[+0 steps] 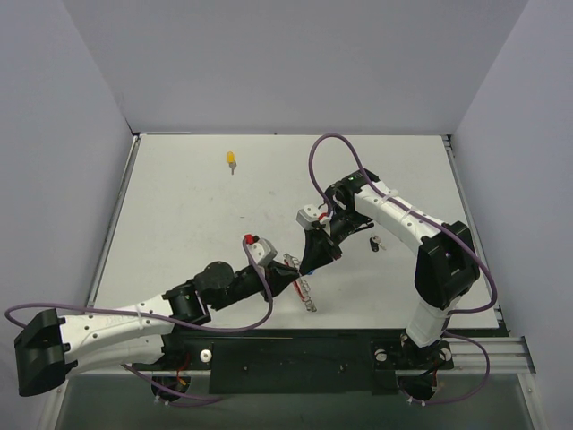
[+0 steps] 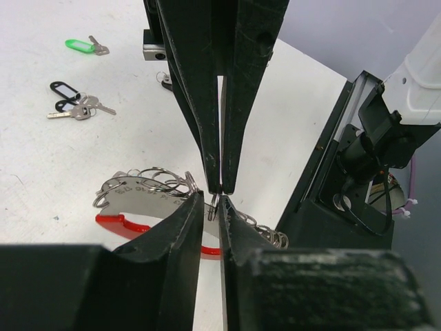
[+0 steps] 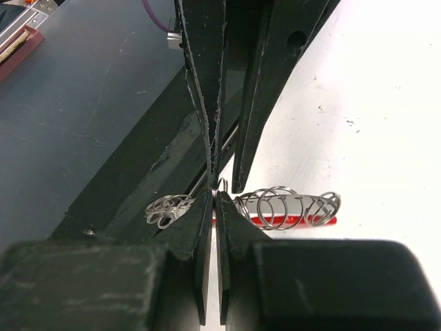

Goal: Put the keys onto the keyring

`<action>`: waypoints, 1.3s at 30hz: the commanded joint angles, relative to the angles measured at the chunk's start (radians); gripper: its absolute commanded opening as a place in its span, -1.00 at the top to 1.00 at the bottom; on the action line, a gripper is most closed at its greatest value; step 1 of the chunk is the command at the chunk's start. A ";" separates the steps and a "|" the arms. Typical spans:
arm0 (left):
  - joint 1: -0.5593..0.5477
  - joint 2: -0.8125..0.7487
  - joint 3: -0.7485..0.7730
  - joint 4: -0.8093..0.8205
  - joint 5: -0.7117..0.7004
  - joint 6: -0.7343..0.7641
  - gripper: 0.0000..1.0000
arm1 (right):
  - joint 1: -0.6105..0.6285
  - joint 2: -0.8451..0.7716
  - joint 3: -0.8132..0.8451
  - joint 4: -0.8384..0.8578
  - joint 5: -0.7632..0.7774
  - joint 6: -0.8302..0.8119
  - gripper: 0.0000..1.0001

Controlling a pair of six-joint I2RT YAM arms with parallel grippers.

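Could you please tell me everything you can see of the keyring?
The keyring looks like a flat silver-grey strip with a bright red edge and a cluster of small silver rings. It is held up above the front part of the white table. The right pincer is shut on one ring; the left pincer, slightly parted, meets it there.

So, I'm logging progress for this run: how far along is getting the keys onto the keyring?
Done: nothing visible; no tagged key hangs on the keyring. In hand: the right gripper pinches one of its silver rings, with the left gripper slightly open beside it. To do: the yellow-tagged key, green-tagged key and black-tagged keys lie loose on the table.
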 commanded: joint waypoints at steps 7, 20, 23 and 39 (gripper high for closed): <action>0.010 -0.046 -0.012 0.095 -0.033 -0.004 0.28 | 0.005 0.009 0.023 -0.284 -0.063 -0.003 1.00; 0.001 -0.123 -0.242 0.381 0.022 0.114 0.17 | 0.002 0.009 0.023 -0.286 -0.063 0.000 1.00; -0.005 -0.083 -0.250 0.423 0.023 0.121 0.11 | 0.002 0.011 0.025 -0.284 -0.063 0.001 1.00; -0.019 0.059 -0.238 0.583 0.051 0.135 0.19 | 0.003 0.014 0.023 -0.287 -0.063 0.001 1.00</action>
